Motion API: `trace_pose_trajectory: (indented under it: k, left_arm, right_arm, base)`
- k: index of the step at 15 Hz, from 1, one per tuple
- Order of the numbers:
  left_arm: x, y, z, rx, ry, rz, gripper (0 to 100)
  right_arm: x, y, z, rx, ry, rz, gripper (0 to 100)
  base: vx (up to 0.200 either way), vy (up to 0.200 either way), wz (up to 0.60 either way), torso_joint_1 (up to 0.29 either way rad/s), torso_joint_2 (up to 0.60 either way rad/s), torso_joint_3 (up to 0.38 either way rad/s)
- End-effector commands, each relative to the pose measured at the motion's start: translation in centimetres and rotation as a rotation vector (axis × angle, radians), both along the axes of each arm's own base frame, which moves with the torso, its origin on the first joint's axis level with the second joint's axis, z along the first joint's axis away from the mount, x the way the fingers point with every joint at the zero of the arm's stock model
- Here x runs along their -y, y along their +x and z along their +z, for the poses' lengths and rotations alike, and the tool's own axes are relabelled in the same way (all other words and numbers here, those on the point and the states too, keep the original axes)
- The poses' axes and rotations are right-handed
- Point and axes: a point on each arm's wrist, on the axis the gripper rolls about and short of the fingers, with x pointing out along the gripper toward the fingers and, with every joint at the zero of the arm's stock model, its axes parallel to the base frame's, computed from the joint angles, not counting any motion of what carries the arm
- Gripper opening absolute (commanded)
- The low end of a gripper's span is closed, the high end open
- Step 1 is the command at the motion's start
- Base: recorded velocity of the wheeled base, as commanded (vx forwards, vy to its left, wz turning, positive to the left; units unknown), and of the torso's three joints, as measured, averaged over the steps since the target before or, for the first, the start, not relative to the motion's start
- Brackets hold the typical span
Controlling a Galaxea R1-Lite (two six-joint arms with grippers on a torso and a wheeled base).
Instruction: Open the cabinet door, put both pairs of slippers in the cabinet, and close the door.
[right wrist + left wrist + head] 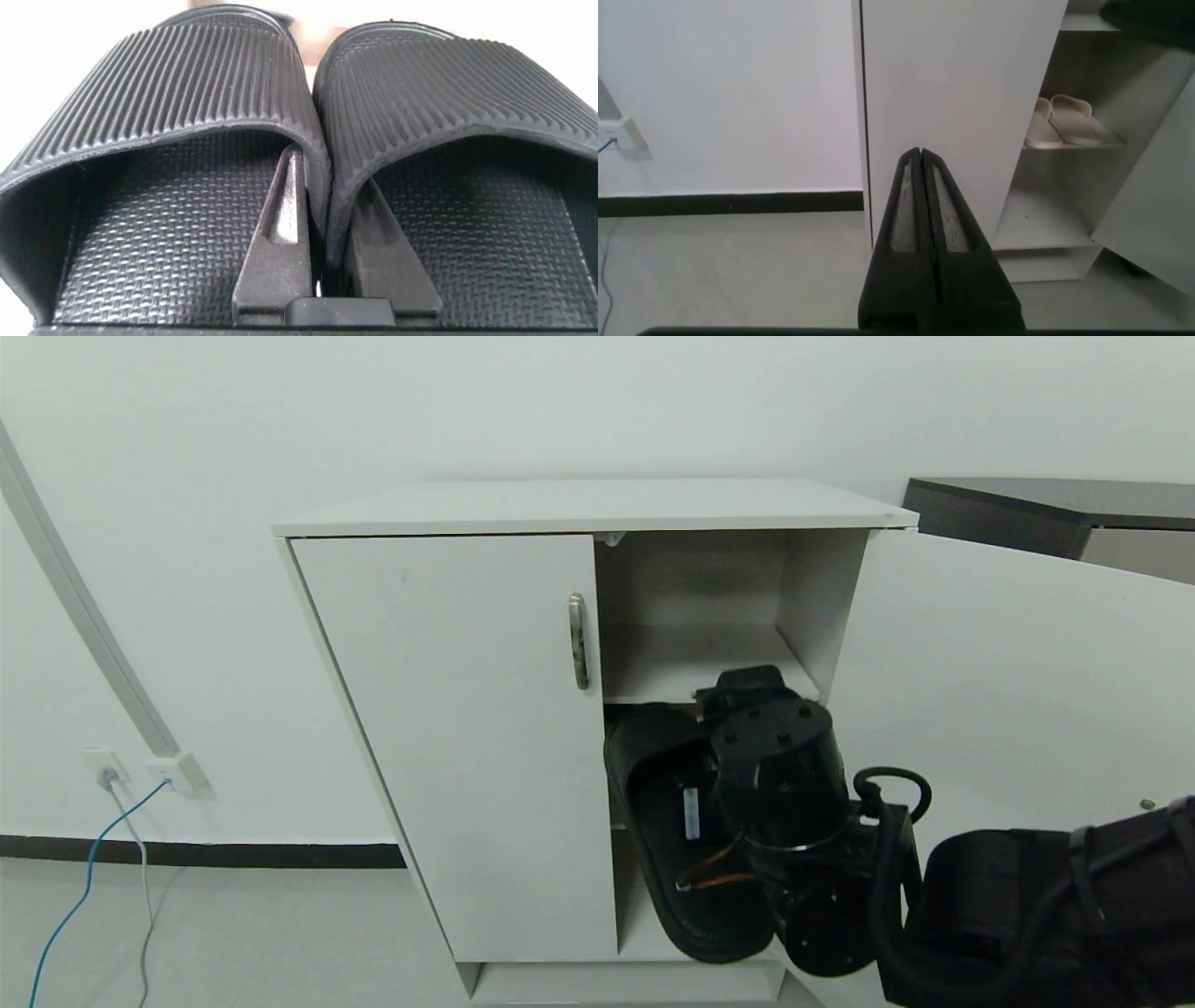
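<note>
the cabinet (597, 506) stands with its right door (1013, 663) swung wide for loading. a pale pair of slippers (1069, 119) sits on an inner shelf (1102, 143). the black slippers (677, 840) hang at the lower opening, their touching inner walls pinched in the right hand (327, 177) so one grasp carries both; that arm stretches forward into the cabinet. the left hand (920, 154) is held back, fingers together, empty.
</note>
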Motion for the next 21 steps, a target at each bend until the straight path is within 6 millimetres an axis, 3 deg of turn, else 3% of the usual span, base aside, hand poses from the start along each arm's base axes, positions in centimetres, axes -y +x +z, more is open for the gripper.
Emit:
trace_pose_trajectory:
  k: [1,5,9,11,21]
  left_arm:
    - [0.0,0.0,0.0,0.000,0.000,0.001,0]
    - [0.0,0.0,0.0,0.000,0.000,0.001,0]
    - [0.0,0.0,0.0,0.002,0.001,0.001,0]
    - [0.0,0.0,0.0,0.000,0.001,0.001,0]
    - [0.0,0.0,0.0,-0.001,0.001,0.001,0]
  right_arm:
    - [-0.3,1.5,1.9,0.037,0.050,-0.061,0]
    - [-0.7,4.4,1.0,0.038,0.020,-0.108,0]
    - [-0.1,5.4,1.6,0.037,0.020,-0.136,0]
    - [0.0,5.4,1.5,0.033,0.018,-0.138,0]
    - [0.2,5.2,1.8,0.034,0.035,-0.139,0]
  base:
    - [0.000,0.000,0.00,0.000,0.00,0.000]
    - [0.000,0.000,0.00,0.000,0.00,0.000]
    - [0.000,0.000,0.00,0.000,0.00,0.000]
    - [0.000,0.000,0.00,0.000,0.00,0.000]
    - [0.180,0.000,0.00,0.001,0.00,0.004]
